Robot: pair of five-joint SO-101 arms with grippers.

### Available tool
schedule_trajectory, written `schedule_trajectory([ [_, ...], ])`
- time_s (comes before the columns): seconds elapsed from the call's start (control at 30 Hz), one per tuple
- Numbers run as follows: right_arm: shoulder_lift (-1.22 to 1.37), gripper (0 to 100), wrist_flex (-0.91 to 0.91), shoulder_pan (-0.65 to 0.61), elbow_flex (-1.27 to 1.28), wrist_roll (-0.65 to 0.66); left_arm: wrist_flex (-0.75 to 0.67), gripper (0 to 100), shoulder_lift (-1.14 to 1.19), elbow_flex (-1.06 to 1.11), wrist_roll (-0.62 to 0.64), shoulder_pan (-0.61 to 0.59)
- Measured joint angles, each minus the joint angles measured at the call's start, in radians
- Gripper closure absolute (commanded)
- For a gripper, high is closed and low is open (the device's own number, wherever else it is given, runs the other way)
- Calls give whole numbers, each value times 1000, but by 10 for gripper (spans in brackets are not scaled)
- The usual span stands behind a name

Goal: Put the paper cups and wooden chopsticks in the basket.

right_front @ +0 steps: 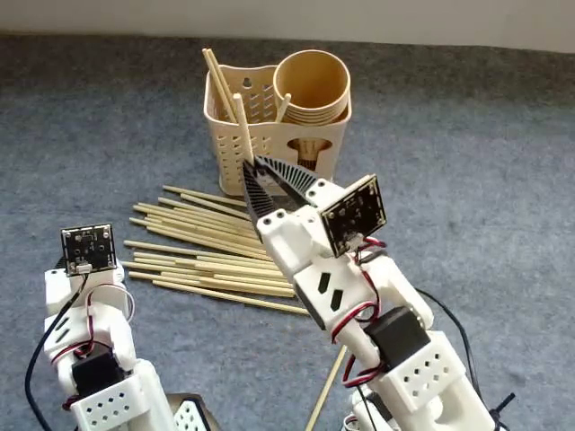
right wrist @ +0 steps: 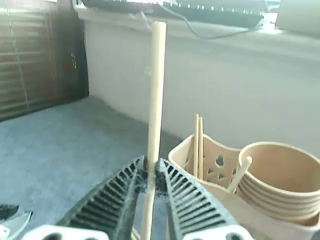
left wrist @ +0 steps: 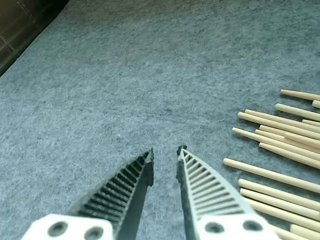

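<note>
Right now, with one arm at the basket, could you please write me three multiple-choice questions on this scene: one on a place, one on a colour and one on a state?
1. Where are the paper cups?
A) stacked in the basket
B) tipped over beside it
C) on top of an arm

2. What colour is the carpet under the loose chopsticks?
A) green
B) grey
C) red

3. What is the state of the right end effector?
A) open and empty
B) shut on a cup
C) shut on a chopstick

Answers: 1 A, the stack sits inside the basket's rim. 2 B, grey shows all round the sticks. 3 C, its jaws pinch one upright chopstick.
</note>
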Motion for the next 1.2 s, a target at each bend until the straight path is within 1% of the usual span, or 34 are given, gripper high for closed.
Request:
schedule_trajectory([
  [0.23,138,992,-336,0,0,0,0,899,0,0,0,0],
  [0.33,199,992,-430,15,-25,0,0,899,0,0,0,0],
  [0.67,514,993,-463,155,-371,0,0,899,0,0,0,0],
  [0.83,704,993,-465,186,-503,0,0,899,0,0,0,0],
  [0.97,807,993,-465,187,-537,0,0,899,2,0,0,0],
  [1.1,838,991,-465,187,-540,0,0,899,2,0,0,0],
  [1.2,838,952,-465,187,-531,0,0,899,2,0,0,0],
])
